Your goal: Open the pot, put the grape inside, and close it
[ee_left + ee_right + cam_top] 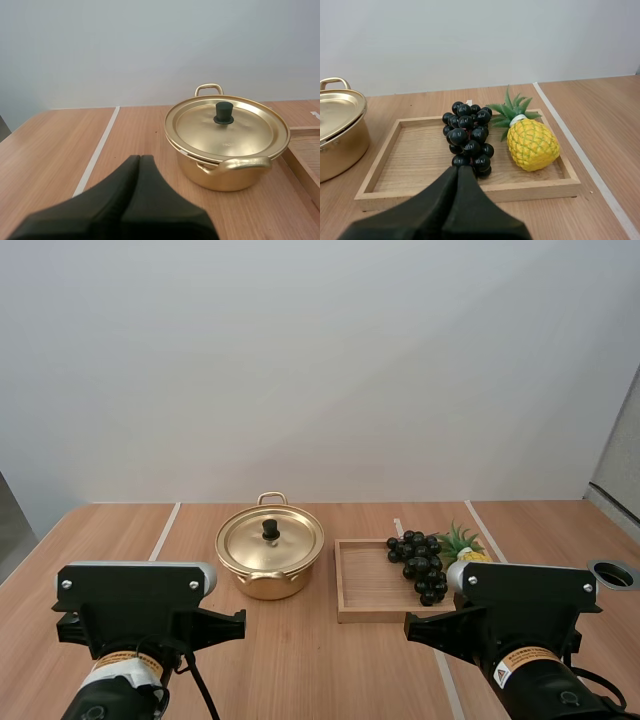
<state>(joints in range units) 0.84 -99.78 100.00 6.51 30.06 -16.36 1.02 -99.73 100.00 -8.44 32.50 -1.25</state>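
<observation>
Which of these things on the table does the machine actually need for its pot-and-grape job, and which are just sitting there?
Needed:
- round gold metal pot
- gold lid with a black knob
- bunch of black grapes

Just lying about:
- yellow pineapple with green leaves
- shallow wooden tray, holding both fruits

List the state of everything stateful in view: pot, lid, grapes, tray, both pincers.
pot, upright, closed.
lid, seated on the pot, knob up.
grapes, lying in the tray, not gripped.
pineapple, lying in the tray beside the grapes.
tray, holds grapes and pineapple, sits beside the pot.
left pincer, shut on nothing, short of the pot.
right pincer, shut on nothing, short of the tray.
</observation>
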